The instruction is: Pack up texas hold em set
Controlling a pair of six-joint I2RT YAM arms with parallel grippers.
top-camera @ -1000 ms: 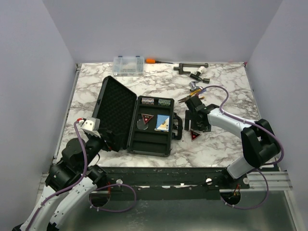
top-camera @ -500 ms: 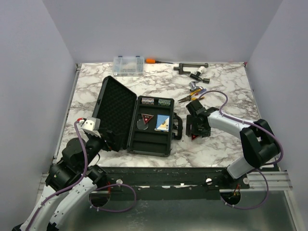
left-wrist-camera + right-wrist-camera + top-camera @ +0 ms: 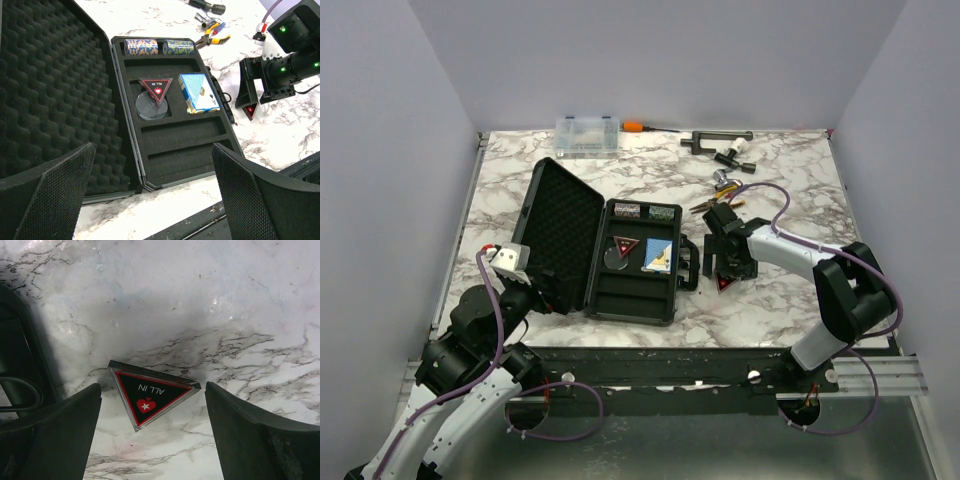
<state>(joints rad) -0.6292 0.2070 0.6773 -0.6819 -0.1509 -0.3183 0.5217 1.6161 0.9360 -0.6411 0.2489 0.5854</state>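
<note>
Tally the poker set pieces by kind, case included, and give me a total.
ALL IN triangles: 2
chip stacks: 2
card deck: 1
clear disc: 1
black briefcase: 1
Total: 7

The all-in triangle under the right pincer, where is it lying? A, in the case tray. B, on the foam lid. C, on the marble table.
C: the triangle lies flat on the marble table, outside the case, between the fingers of the open right pincer.
</note>
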